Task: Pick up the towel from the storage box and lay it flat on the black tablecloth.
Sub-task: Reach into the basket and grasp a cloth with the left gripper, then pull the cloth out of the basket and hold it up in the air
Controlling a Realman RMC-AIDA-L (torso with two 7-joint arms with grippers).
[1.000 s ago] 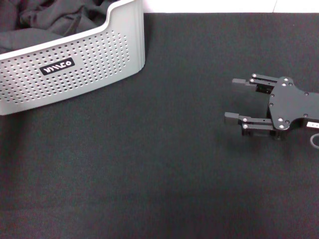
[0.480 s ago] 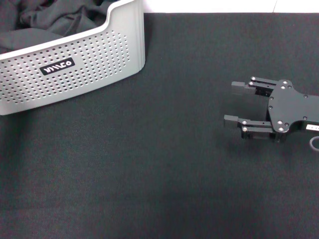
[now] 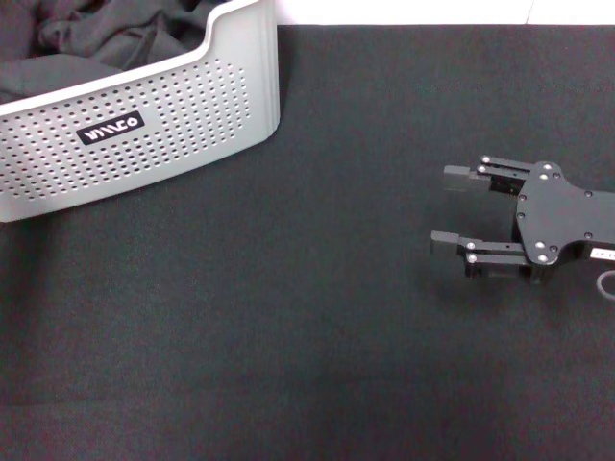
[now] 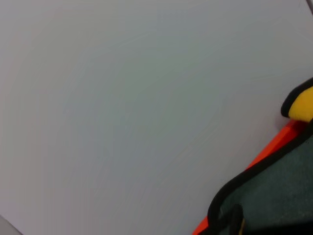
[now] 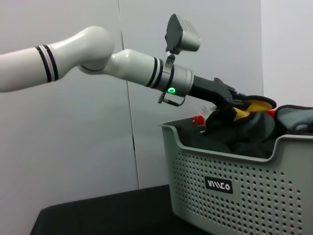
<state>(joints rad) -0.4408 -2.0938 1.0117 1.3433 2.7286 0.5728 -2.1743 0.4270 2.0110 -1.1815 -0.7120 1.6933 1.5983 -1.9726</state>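
Observation:
The light grey storage box stands at the far left of the black tablecloth. In the right wrist view my left gripper reaches over the storage box from the left and sits right at the yellow towel, which shows just above the rim. The left wrist view has a yellow corner of the towel with dark trim and a grey-green reverse close by. My right gripper lies low over the tablecloth on the right, open and holding nothing.
Plain black cloths fill the box in the head view. A small red and white item pokes up at the box's far rim. A pale wall stands behind the box.
The right gripper has drifted a little toward the near edge of the table, still open. The box has not moved.

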